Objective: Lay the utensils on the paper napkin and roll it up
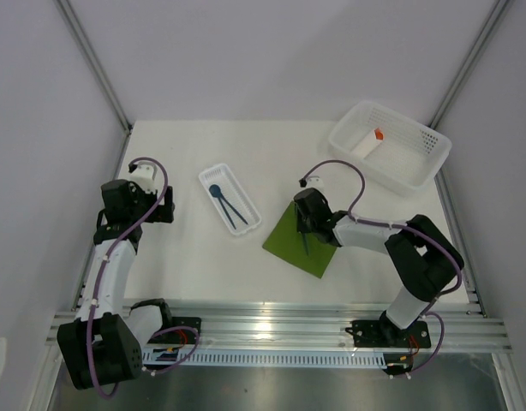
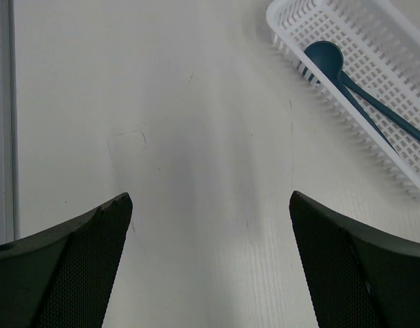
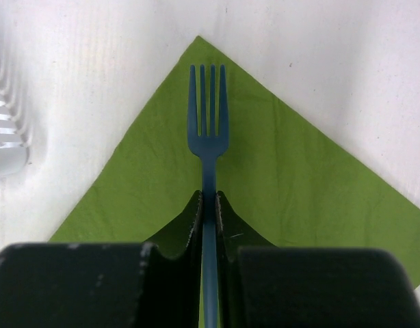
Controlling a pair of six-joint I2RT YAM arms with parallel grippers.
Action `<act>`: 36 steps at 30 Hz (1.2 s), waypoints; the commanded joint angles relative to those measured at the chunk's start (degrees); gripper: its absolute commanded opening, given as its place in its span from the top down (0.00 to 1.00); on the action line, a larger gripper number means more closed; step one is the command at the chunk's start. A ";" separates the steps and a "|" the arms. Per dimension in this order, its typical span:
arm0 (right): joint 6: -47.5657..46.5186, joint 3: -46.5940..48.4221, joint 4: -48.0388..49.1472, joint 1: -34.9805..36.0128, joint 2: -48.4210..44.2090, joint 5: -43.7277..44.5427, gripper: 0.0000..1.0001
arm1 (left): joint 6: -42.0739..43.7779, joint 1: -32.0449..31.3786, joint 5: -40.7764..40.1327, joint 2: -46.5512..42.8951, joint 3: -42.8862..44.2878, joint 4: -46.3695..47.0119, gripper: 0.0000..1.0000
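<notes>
While right fingers (image 3: 186,232) clamp fork (image 3: 208,102) handle over napkin (image 3: 299,184), left fingers (image 2: 80,273) spread wide over table (image 2: 196,137).

Lab robot cell: white table (image 1: 188,261), blank grey walls (image 1: 40,103), aluminium rail (image 1: 289,327)

A white bench (image 1: 280,154) stands between pale grey walls (image 1: 271,51) on three sides. Thin metal posts (image 1: 93,60) run along the two back corners. An aluminium rail (image 1: 280,321) at the near edge shows a bright reflection of light.
</notes>
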 commanded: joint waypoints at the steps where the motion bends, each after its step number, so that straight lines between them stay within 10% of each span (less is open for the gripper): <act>1: -1.75 2.62 3.30 -0.46 1.44 0.61 1.00 | 1.09 0.56 1.05 0.10 -0.13 0.39 0.01; 15: -1.93 2.36 3.75 -0.46 4.96 1.57 1.00 | 1.26 0.56 1.05 0.27 0.05 0.30 0.00; 22: -2.28 2.89 1.73 0.33 2.32 2.27 0.59 | 1.53 0.56 1.05 0.01 0.05 0.39 0.00; 31: -8.85 9.11 1.02 2.44 -7.44 1.67 0.48 | 2.49 0.56 -1.22 0.97 -1.27 2.06 0.01; 36: -13.61 22.64 0.06 4.11 3.26 -12.44 0.54 | 3.02 0.56 -3.60 2.12 -2.85 4.51 0.00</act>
